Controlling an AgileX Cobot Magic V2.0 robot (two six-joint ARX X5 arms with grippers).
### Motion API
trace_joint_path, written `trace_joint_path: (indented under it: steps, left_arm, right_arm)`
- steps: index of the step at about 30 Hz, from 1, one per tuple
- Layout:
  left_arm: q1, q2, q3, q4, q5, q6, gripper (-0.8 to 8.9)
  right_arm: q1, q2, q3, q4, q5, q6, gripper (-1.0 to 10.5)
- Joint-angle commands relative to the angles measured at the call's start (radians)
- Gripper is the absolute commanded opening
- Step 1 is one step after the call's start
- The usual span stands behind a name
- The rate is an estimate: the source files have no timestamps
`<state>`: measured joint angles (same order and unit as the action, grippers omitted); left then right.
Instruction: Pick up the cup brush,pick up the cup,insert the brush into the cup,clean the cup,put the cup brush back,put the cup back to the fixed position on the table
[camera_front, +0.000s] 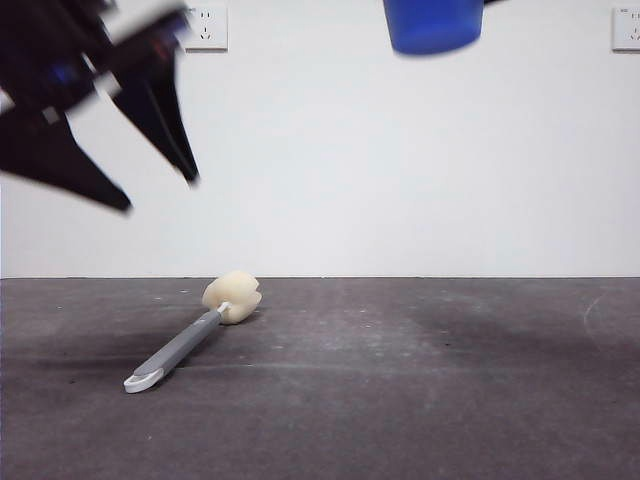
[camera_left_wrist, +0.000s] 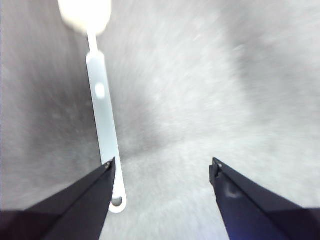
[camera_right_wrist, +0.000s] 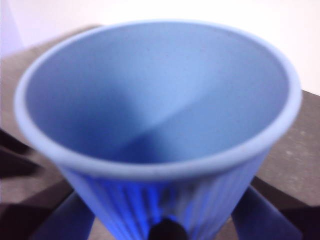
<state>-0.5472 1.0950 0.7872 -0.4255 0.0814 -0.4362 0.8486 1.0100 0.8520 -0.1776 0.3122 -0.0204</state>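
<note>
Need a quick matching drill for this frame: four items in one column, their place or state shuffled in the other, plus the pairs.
Items
1. grey-handled cup brush with cream sponge head
2. blue ribbed plastic cup
3. left gripper
4. right gripper

States
A. shut on the cup
B. lying flat on the dark grey table
C. open, above the brush handle
D. lifted off the table, at the front view's top edge

Pairs: 1-B, 2-D, 3-C, 4-A

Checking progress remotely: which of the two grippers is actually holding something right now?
The right gripper: it is shut on the blue cup, held high above the table. The left gripper is open and empty above the cup brush.
</note>
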Motion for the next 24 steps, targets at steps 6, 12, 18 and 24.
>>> trace_joint_path:
  steps: [6, 12, 18, 24]
  left_arm:
    - [-0.003, -0.334, -0.006, -0.131, -0.001, 0.049, 3.22]
    - [-0.003, -0.512, -0.006, -0.269, 0.000, 0.048, 3.22]
    - [-0.003, -0.600, -0.006, -0.393, -0.001, 0.049, 3.22]
    - [-0.003, -0.614, -0.006, -0.412, -0.001, 0.050, 3.19]
  right_arm:
    - [-0.069, 0.114, -0.092, 0.204, -0.132, -0.060, -0.2]
    - [-0.117, 0.251, -0.114, 0.330, -0.235, -0.059, -0.2]
    - [-0.159, 0.403, -0.114, 0.432, -0.302, -0.060, -0.2]
    - [-0.211, 0.573, -0.114, 0.554, -0.367, -0.066, -0.2]
